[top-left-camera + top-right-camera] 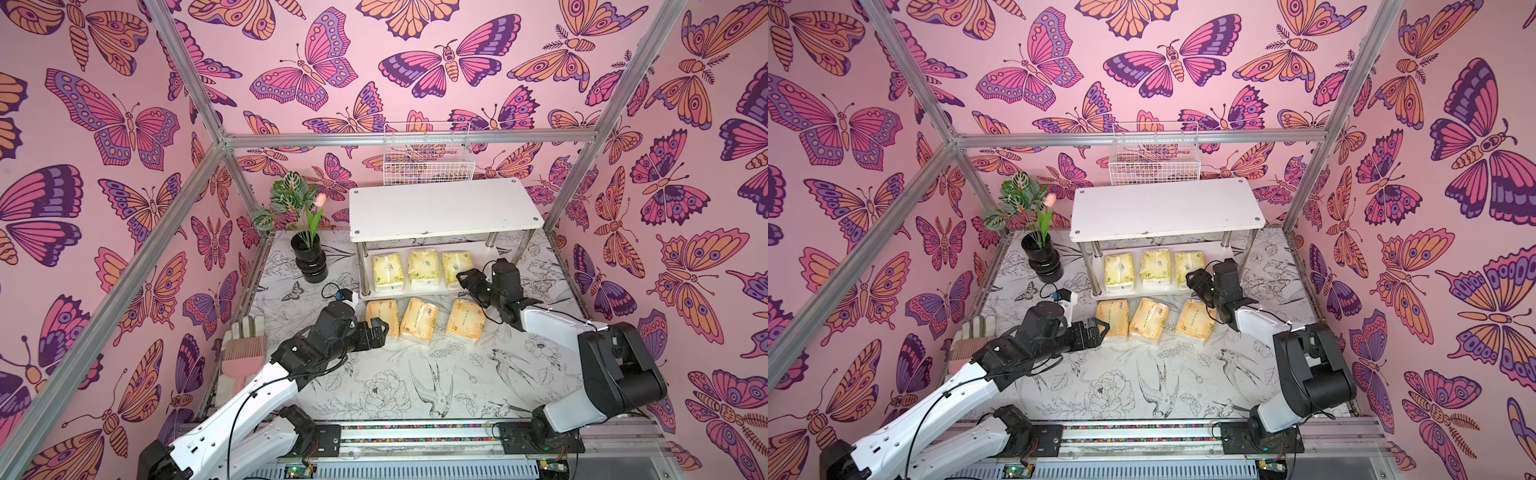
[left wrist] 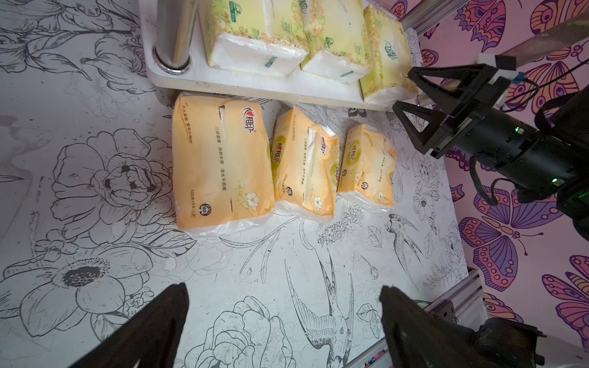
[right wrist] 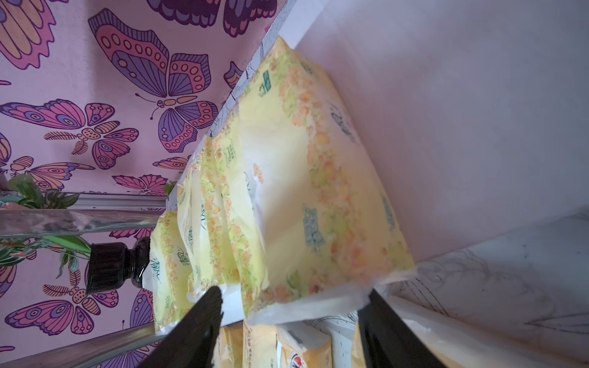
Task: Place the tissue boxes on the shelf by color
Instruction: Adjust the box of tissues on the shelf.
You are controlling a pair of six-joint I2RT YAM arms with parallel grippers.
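Observation:
Three pale yellow-green tissue boxes lie side by side on the lower tier of the white shelf. Three orange-yellow tissue boxes lie in a row on the table in front of the shelf. My right gripper is open at the near end of the rightmost pale box, whose end lies at the fingertips, between them, ungripped. My left gripper is open beside the leftmost orange box, holding nothing.
A plant in a black vase stands left of the shelf. A white wire basket hangs on the back wall above it. A glove and a pink brush lie at the table's left edge. Aluminium frame posts stand at the corners.

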